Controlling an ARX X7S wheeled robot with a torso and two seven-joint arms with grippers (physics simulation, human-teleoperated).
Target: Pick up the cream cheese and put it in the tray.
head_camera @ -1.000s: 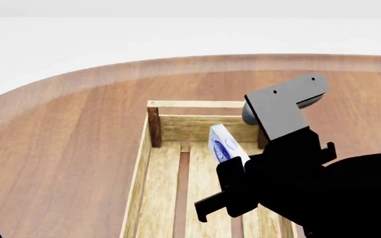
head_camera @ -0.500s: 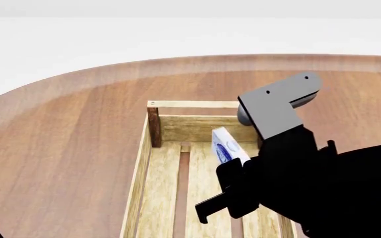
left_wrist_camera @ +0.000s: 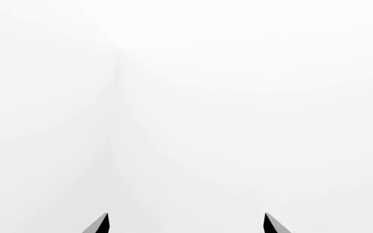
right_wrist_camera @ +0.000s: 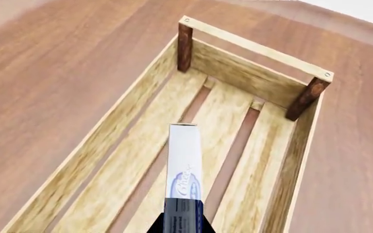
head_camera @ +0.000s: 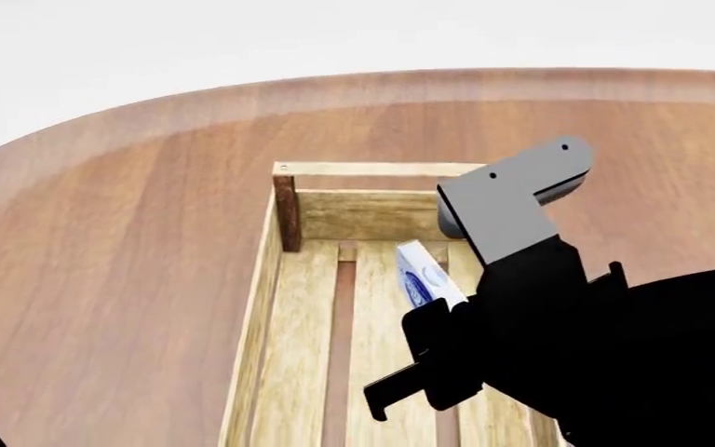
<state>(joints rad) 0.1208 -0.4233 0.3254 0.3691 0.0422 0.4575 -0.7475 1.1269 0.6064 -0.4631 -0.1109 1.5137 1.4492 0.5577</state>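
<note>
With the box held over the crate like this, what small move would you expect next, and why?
Probably lower the right tool a little, then open it. It is shut on the cream cheese, which hangs edge-on above the slatted floor of the tray, inside its walls; whether it touches the slats cannot be told. The left tool is idle.

Right gripper (head_camera: 438, 368) bulk hides the near part of the cream cheese (head_camera: 423, 270) and the tray's (head_camera: 262, 307) right side; the tray's near end is cut off by the frame edge. Left gripper (left_wrist_camera: 185, 224): only two fingertips (left_wrist_camera: 99, 224) show, nothing but blank white between and beyond the jaws.
</note>
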